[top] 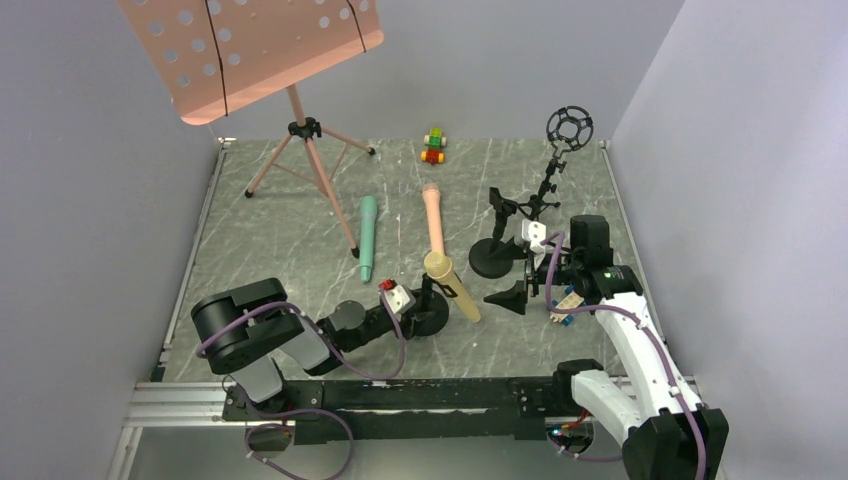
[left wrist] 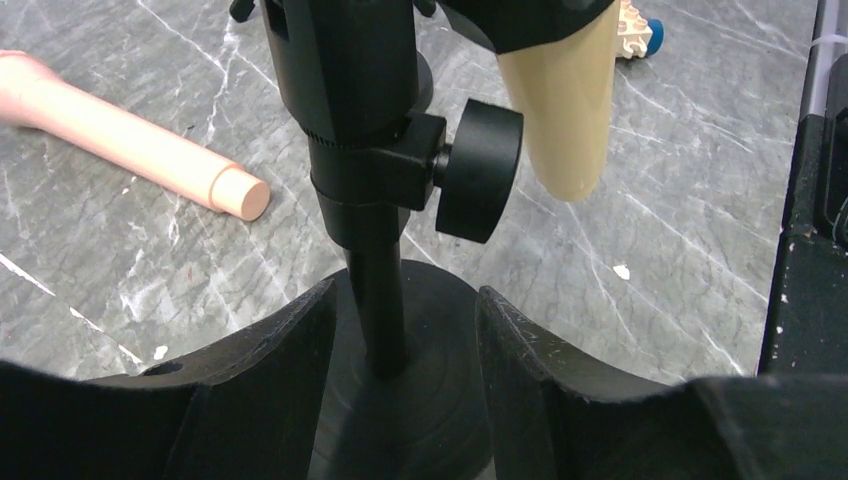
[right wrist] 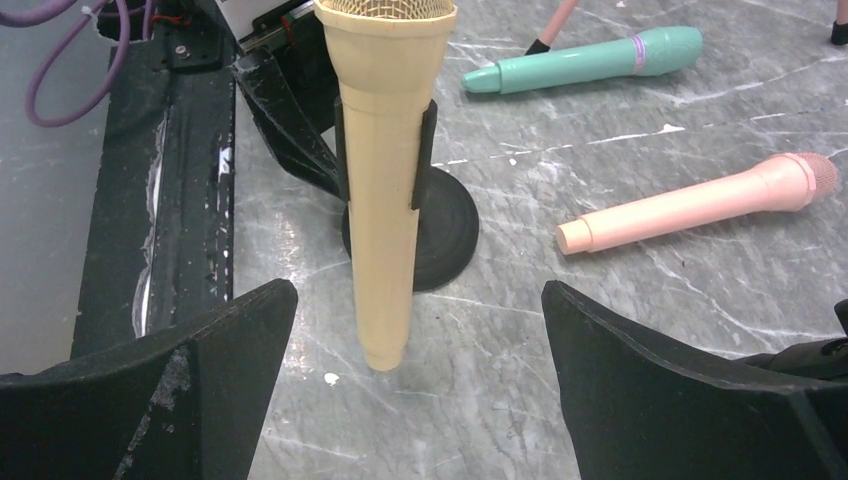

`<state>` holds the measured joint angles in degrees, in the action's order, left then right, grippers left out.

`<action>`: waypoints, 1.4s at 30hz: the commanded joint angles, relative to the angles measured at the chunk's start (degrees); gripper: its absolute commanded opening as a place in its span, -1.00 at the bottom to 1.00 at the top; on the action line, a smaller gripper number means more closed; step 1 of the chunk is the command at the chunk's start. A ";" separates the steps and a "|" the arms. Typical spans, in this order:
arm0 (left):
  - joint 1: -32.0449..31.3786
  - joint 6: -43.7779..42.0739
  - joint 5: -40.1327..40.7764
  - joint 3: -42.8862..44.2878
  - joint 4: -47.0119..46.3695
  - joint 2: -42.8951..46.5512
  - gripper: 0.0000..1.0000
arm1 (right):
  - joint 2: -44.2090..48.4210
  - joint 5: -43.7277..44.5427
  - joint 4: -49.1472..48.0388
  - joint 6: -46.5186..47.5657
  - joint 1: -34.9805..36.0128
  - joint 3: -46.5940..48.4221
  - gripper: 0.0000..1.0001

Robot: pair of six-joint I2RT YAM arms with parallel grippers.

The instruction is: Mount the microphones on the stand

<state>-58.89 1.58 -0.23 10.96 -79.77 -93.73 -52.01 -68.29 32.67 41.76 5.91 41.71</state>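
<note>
The pale yellow microphone sits tilted in the clip of a small black stand, its tail hanging free above the table. My left gripper is open, one finger on each side of the stand's post just above the round base, not touching the post. My right gripper stands wide open just short of the yellow microphone's tail, holding nothing. The teal-green microphone and the salmon pink microphone lie flat on the table.
A second black stand with clamps and a ring mount stands beside the right arm. A pink music stand occupies the back left. One toy-brick car sits at the back, another by the right wrist.
</note>
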 commanded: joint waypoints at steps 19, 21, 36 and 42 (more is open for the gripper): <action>0.44 -0.11 0.05 4.44 -2.18 -1.06 -0.20 | -0.32 -2.49 -1.44 0.52 -0.62 0.03 1.00; 0.52 -0.04 0.05 4.61 -2.80 -1.62 -0.24 | -0.37 -2.46 -1.46 0.51 -0.61 0.03 1.00; 0.80 1.09 0.05 1.80 -3.53 1.26 -1.00 | -0.74 -2.31 -0.66 1.24 -0.73 0.34 1.00; 0.80 3.69 0.05 -1.42 7.95 14.53 -1.00 | -0.48 -3.66 -0.14 1.41 -0.60 0.71 1.00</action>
<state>-58.04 2.87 0.30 10.52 -76.38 -88.88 -52.84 -68.40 32.93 41.82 5.43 41.71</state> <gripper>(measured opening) 0.172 0.994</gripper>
